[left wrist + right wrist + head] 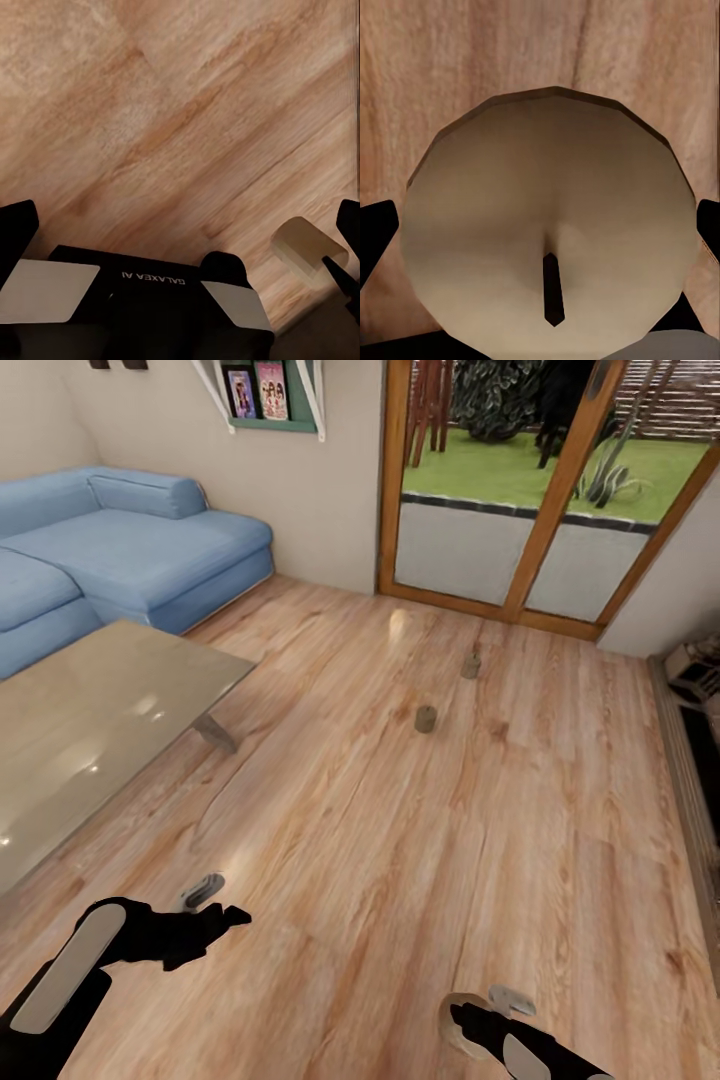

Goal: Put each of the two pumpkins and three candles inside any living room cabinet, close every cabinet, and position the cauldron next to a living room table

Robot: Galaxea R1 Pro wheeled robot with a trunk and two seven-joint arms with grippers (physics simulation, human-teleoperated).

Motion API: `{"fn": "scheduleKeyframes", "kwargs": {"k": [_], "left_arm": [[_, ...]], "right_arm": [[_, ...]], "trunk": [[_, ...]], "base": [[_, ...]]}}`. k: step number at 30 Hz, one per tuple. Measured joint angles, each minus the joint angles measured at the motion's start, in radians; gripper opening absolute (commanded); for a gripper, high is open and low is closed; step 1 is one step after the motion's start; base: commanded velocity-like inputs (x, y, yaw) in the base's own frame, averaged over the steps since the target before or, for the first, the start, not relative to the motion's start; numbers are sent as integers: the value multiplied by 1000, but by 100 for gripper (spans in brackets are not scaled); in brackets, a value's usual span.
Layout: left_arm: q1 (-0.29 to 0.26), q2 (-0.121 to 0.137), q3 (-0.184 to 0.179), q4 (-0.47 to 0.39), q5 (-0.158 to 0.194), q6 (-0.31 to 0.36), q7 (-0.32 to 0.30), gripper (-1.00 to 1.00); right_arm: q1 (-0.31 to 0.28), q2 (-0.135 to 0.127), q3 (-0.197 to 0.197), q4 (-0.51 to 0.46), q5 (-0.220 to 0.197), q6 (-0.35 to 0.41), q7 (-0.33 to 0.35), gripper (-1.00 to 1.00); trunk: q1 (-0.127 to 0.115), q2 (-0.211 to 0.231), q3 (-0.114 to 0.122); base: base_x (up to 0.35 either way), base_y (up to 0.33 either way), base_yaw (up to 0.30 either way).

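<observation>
My right gripper (478, 1015) at the bottom of the head view is shut on a candle (456, 1015). Its pale round top and dark wick (552, 289) show close up in the right wrist view, between the two black fingers (375, 240). Two more small brownish-grey candles stand on the wooden floor ahead, one nearer (425, 718) and one farther (471, 664). My left gripper (212, 908) hovers open over bare floor at the lower left, and its fingertips (16, 232) stand wide apart. The table (90, 710) with its glossy grey top is at the left. The pumpkins and the cauldron are out of view.
A blue sofa (130, 550) stands behind the table. Wood-framed glass doors (520, 550) close off the far wall. A low beige furniture edge (690, 780) runs along the right border, and I cannot tell whether it is the cabinet. Open wooden floor (400, 840) lies between me and the candles.
</observation>
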Motion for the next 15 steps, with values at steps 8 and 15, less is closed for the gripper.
{"fn": "scheduleKeyframes", "kwargs": {"k": [8,15], "left_arm": [[0,0,-1,1,0,0,0,100],[0,0,-1,0,0,0,0,100]], "right_arm": [[0,0,0,0,0,-2,0,-100],[0,0,0,0,0,-2,-1,-100]], "trunk": [[0,0,0],[0,0,0]], "base": [[281,-127,-278],[254,-205,-278]]}}
